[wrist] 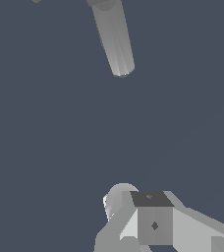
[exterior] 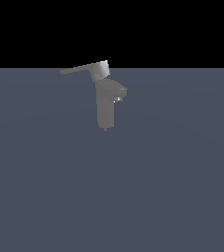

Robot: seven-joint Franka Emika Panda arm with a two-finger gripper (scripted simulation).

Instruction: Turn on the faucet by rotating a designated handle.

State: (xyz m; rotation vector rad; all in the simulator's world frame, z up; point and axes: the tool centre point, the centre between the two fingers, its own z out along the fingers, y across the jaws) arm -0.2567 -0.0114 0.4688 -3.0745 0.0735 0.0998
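Observation:
The faucet is a matte-grey upright column standing on the dark floor, with a short stubby spout pointing toward the exterior view's right. On top sits a lighter-grey cap. The handle, a long thin flat lever, sticks out from the cap toward the exterior view's left, nearly level. The arm does not show in the exterior view. In the wrist view a grey length of the faucet lies far from my gripper, of which only blocky grey parts show at the picture's edge. Nothing is seen between its fingers.
A flat, dark blue-grey floor spreads around the faucet in all directions. Black background lies above the floor's far edge. No other object shows in either view.

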